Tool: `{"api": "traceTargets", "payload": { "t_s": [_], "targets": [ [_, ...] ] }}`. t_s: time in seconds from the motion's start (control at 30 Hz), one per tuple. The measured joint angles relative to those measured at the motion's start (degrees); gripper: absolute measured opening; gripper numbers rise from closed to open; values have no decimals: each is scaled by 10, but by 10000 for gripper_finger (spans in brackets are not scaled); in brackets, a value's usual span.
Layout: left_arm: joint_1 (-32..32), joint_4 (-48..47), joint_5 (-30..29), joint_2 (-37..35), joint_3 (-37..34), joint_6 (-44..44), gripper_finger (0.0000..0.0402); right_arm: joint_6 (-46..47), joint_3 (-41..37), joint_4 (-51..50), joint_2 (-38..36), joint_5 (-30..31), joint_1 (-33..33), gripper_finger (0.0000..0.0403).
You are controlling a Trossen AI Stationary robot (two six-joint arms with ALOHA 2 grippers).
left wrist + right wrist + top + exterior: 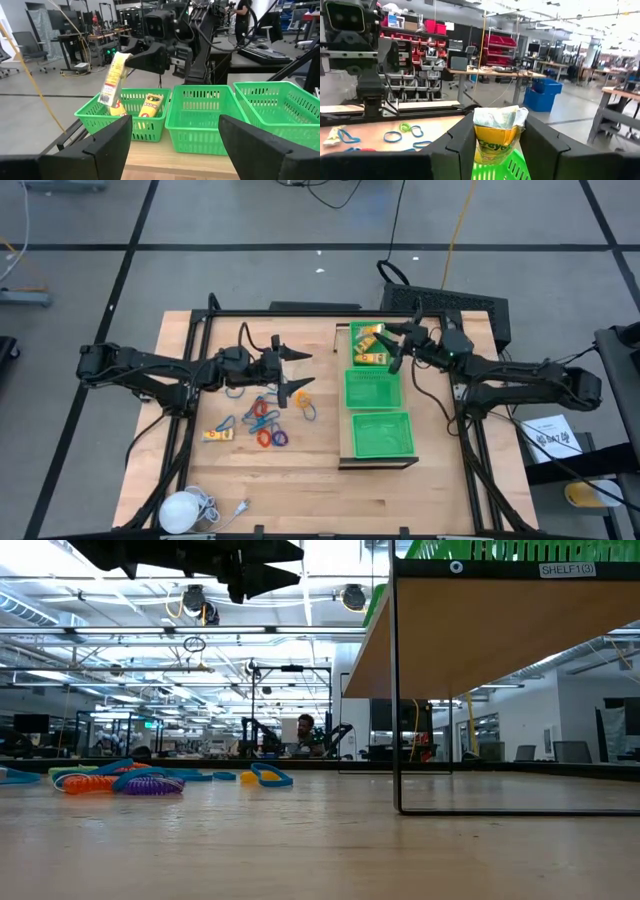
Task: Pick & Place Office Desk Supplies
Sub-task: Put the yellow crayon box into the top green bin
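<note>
My right gripper [392, 348] hovers over the far green basket [357, 358], shut on a yellow packet [114, 80]. More yellow packets [150, 107] stand inside that basket. My left gripper [306, 370] is open and holds nothing, held level above the table's middle and pointing at the baskets. Below and to the near side of it, loose coloured rings and blue clips [265, 420] and one yellow packet [217, 434] lie flat on the wooden table. My right gripper pinches the yellow packet between its two fingers at the packet's upper end [121, 59]. The fingers come about level from the table's right side. The packet hangs tilted below them, clear above the far basket, with its crumpled end [499, 117] sticking out past the fingertips.
Three green baskets stand in a row on a raised wooden shelf [480, 630] at the table's right; the middle one [373, 388] and the near one [380, 432] hold nothing. A white round object with a cord [185, 508] lies at the near left corner.
</note>
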Motion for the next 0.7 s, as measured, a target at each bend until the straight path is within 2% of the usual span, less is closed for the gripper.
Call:
{"api": "traceTargets", "payload": {
  "t_s": [0.43,0.7],
  "targets": [
    [0,1,0,0,0,-12,296,-54,-14,77,67,14,0,127],
    [0,1,-1,0,0,-12,296,-55,-14,82,80,12,-8,127]
  ]
}}
